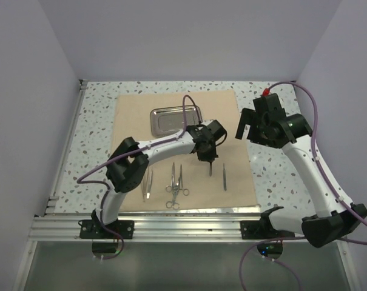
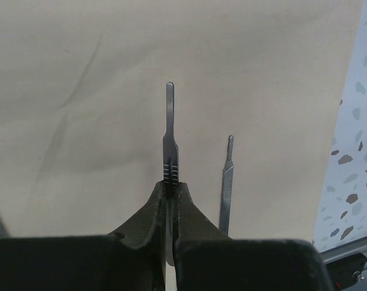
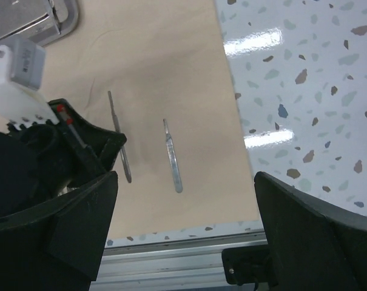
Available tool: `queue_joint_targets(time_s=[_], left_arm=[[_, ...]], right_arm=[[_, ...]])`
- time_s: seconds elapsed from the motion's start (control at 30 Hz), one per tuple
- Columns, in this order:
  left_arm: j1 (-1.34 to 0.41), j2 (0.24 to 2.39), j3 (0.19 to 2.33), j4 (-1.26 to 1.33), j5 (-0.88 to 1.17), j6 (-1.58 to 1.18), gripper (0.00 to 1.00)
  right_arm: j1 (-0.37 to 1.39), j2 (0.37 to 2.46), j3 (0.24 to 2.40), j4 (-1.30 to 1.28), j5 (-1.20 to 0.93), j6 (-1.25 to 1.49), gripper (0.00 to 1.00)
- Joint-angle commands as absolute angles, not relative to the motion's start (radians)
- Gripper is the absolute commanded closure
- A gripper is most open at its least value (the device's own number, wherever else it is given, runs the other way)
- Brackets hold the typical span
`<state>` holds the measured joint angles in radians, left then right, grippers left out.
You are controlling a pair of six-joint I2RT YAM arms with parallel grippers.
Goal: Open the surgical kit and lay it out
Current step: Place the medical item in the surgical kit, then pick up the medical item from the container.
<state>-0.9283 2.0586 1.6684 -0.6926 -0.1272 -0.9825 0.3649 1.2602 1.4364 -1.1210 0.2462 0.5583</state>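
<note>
laying out instruments: the left gripper (image 2: 171,185) is clamped on a scalpel handle (image 2: 170,136) just over the beige cloth (image 2: 104,91), beside a second scalpel handle. next, i'd say, lower it flat and release. the right gripper (image 3: 186,233) hangs wide apart, empty.

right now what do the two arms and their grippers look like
Both arms match: the left arm and right arm have slim white links between bulky black joints, and a purple cable trails along each. The left gripper and right gripper have matte black, wedge-shaped fingers. A small red cap marks the right wrist.
</note>
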Motion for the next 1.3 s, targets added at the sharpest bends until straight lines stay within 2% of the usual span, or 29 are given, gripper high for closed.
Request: queue_joint_targets(time_s=[0.0,0.1,0.13,0.27,0.37,0.53,0.67,0.8,0.93,1.07,1.27], left_arm=[[-0.976,2.112,1.758,-0.626,-0.115,-1.083,1.0],[-1.009,2.15,1.793,-0.638,-0.103,-1.107,1.0],[-1.022,2.155,1.798,-0.641,-0.1,-1.114,0.96],[-1.038,2.131,1.795,-0.652,-0.087,-1.117,0.46],[-1.04,2.057,1.792,-0.708,-0.144,-1.117,0.22],[-0.98,1.795,1.686,-0.836,-0.242,-1.118,0.19],[-0.888,1.538,1.435,-0.874,-0.287,-1.095,0.22],[-0.835,1.301,1.293,-0.922,-0.363,-1.014,0.22],[-0.821,1.243,1.24,-0.969,-0.371,-0.888,0.22],[-0.816,1.207,1.217,-0.985,-0.382,-0.833,0.21],[-0.721,1.193,1.213,-0.951,-0.305,-0.718,0.19]], right_arm=[[0.354,1.194,1.417,-1.183,0.31,0.555,0.02],[0.353,1.169,1.404,-1.197,0.314,0.548,0.02],[0.353,1.164,1.401,-1.195,0.314,0.548,0.02],[0.353,1.173,1.385,-1.152,0.258,0.54,0.02],[0.353,1.21,1.391,-1.072,0.18,0.532,0.02],[0.353,1.359,1.483,-0.914,0.017,0.531,0.02],[0.362,1.518,1.606,-0.855,-0.072,0.526,0.02],[0.405,1.682,1.736,-0.824,-0.074,0.509,0.03],[0.448,1.865,1.898,-0.864,-0.015,0.486,0.09],[0.477,2.07,2.023,-0.928,0.043,0.476,0.12],[0.497,2.221,2.144,-0.963,0.074,0.46,0.16]])
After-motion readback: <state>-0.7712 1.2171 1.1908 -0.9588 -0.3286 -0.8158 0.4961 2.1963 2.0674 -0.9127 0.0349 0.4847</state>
